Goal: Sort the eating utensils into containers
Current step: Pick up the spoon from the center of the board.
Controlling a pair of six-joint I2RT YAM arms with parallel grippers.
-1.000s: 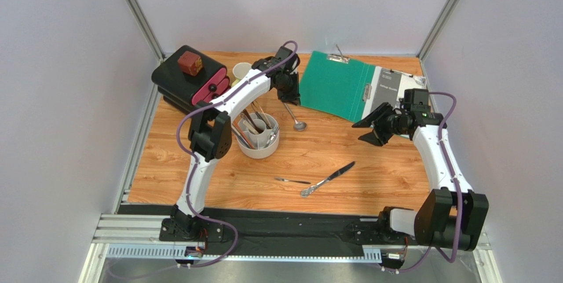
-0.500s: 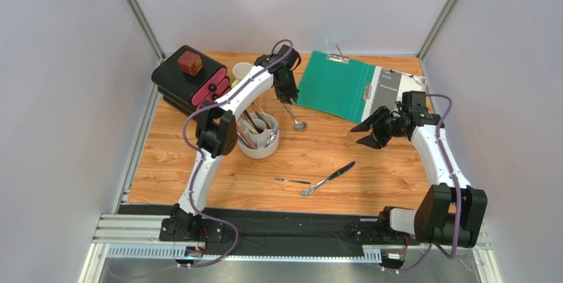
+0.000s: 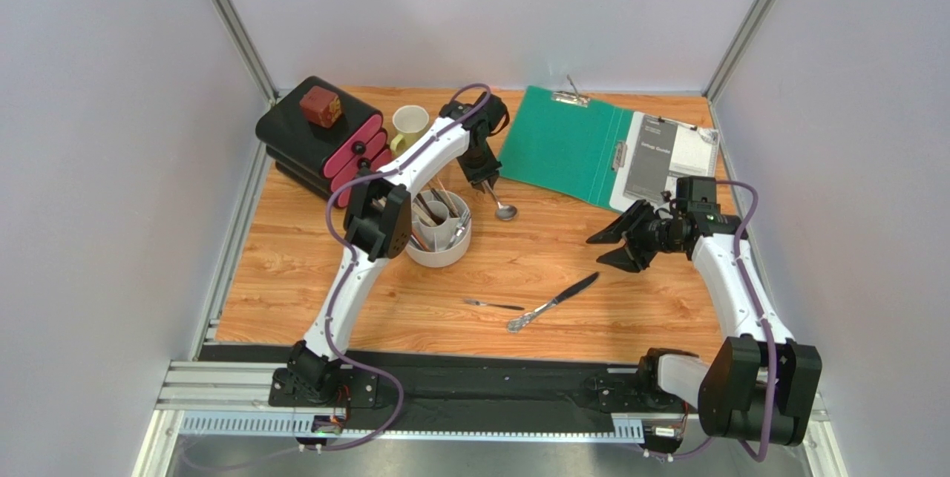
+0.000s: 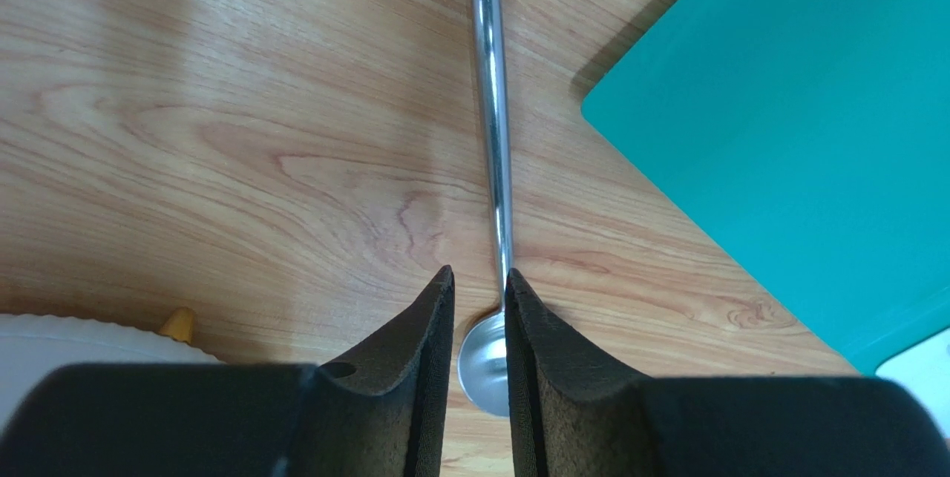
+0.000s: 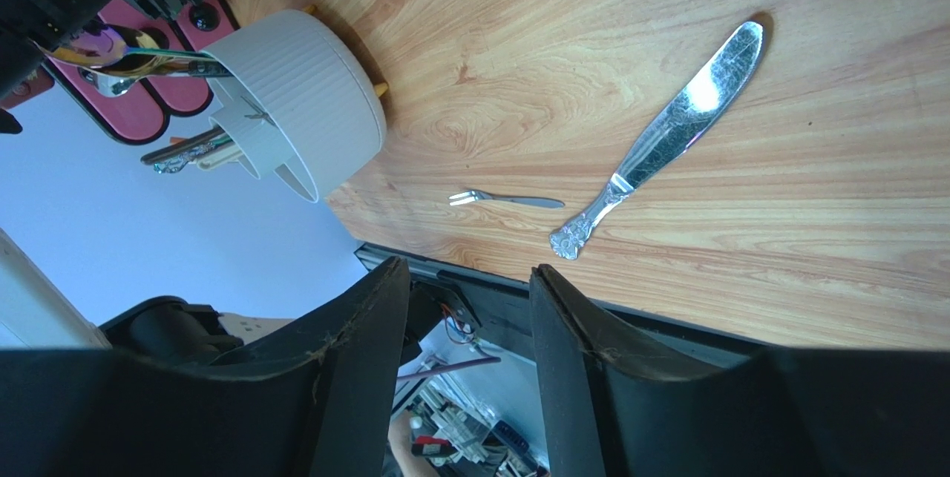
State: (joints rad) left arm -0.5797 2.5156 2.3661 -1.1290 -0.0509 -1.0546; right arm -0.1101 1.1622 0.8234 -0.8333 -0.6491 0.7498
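Observation:
A silver spoon [image 3: 500, 202] lies on the wooden table beside the green clipboard. My left gripper [image 3: 485, 173] hangs over it. In the left wrist view my left gripper [image 4: 480, 273] shows a narrow gap, with the spoon [image 4: 492, 154] flat on the wood and its bowl visible through the gap. A silver knife [image 3: 555, 301] and a small fork [image 3: 494, 305] lie near the front. My right gripper [image 3: 616, 237] hovers open and empty, up and to the right of the knife [image 5: 672, 128]. The round white holder [image 3: 438, 256] has several utensils in it.
A green clipboard [image 3: 569, 143] and a grey booklet [image 3: 656, 158] lie at the back right. A pale yellow mug [image 3: 409, 121] stands at the back. A black and pink box stack [image 3: 318, 149] with a red-brown cube [image 3: 320, 107] on top sits at the back left.
The left gripper's jaws have parted slightly and it has come down; the spoon has stayed put. The right gripper has come down and toward the front.

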